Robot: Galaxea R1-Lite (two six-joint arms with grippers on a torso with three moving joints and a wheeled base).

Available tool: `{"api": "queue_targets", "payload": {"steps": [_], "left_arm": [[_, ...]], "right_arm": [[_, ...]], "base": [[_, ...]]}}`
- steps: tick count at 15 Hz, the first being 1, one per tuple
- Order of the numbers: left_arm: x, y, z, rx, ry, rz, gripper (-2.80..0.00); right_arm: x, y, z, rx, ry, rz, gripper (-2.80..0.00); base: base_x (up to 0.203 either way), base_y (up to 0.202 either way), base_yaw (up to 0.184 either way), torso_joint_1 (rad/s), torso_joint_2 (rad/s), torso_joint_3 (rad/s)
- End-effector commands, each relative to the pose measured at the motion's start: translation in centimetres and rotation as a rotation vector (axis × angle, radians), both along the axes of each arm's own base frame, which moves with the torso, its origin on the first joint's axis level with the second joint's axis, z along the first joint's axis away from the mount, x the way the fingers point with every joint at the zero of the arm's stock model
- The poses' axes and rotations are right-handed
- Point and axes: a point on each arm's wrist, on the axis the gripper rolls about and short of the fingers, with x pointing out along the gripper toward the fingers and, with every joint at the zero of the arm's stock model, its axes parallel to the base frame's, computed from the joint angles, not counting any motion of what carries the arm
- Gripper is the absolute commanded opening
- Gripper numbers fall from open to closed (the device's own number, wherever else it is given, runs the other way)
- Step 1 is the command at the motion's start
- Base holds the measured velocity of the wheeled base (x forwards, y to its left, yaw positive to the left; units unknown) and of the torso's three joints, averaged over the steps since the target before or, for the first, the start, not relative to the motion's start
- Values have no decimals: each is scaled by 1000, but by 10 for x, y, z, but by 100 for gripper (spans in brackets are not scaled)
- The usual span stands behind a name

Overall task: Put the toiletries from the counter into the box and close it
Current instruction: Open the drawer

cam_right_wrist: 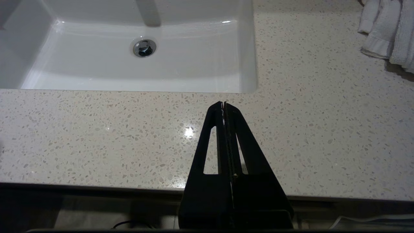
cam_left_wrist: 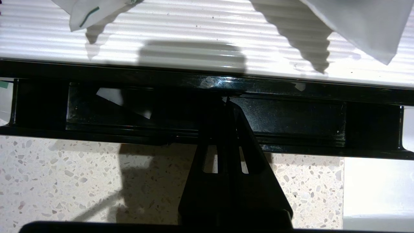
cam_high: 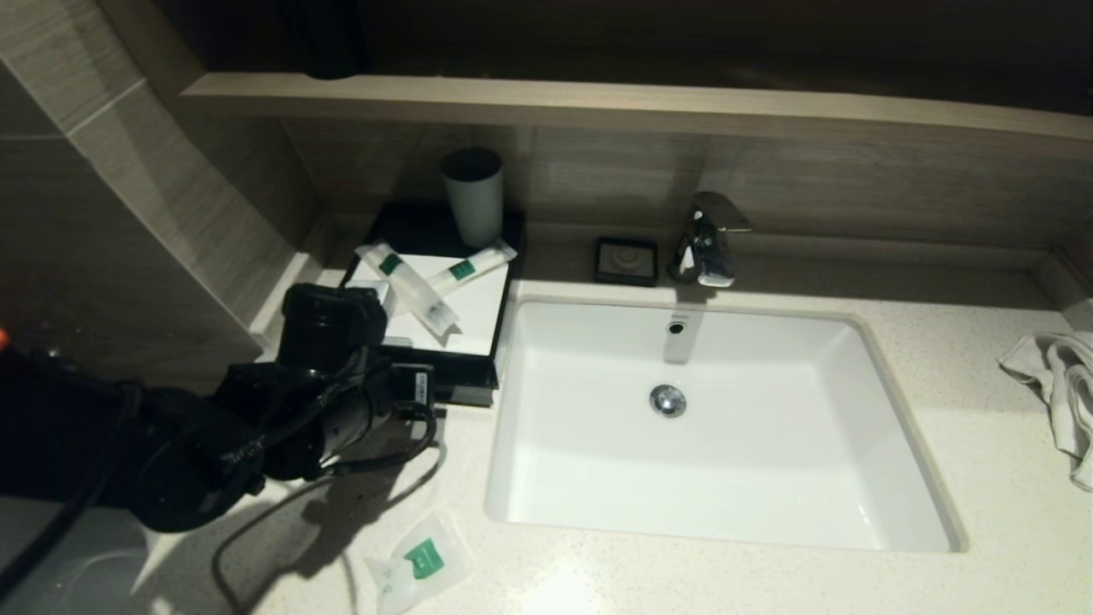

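The black box [cam_high: 465, 369] stands on the counter left of the sink, with a white ribbed surface [cam_left_wrist: 194, 26] on top. Two white tubes with green bands [cam_high: 410, 286] [cam_high: 470, 266] lie crossed on it, and a small white packet [cam_high: 376, 295] lies beside them. A clear sachet with a green label [cam_high: 418, 559] lies on the counter near the front edge. My left arm [cam_high: 324, 401] reaches to the box's front left. The left gripper [cam_left_wrist: 226, 98] is shut and empty, its tips at the box's black front wall [cam_left_wrist: 291, 113]. My right gripper [cam_right_wrist: 223, 103] is shut and empty over the counter's front edge.
A white sink [cam_high: 862, 342] fills the middle, with a chrome tap [cam_high: 704, 239] behind it. A grey cup [cam_high: 474, 196] stands at the back of the box. A black soap dish [cam_high: 626, 260] sits by the tap. A white towel [cam_high: 1059, 384] lies at the far right.
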Motion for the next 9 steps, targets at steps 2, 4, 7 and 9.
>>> {"api": "queue_targets", "payload": {"steps": [2, 4, 7, 9], "left_arm": [[-1, 1, -3, 7, 13, 2, -280], [-2, 1, -5, 11, 24, 1, -280], [-6, 3, -4, 20, 40, 0, -280], [-9, 5, -3, 25, 50, 1, -280]], "right_arm": [[0, 0, 0, 0, 0, 0, -280], [0, 0, 0, 0, 0, 0, -280], [0, 0, 0, 0, -1, 0, -280], [0, 0, 0, 0, 0, 0, -280]], "base": [[0, 0, 0, 0, 0, 0], [0, 0, 0, 0, 0, 0], [0, 0, 0, 0, 0, 0], [0, 0, 0, 0, 0, 0]]}}
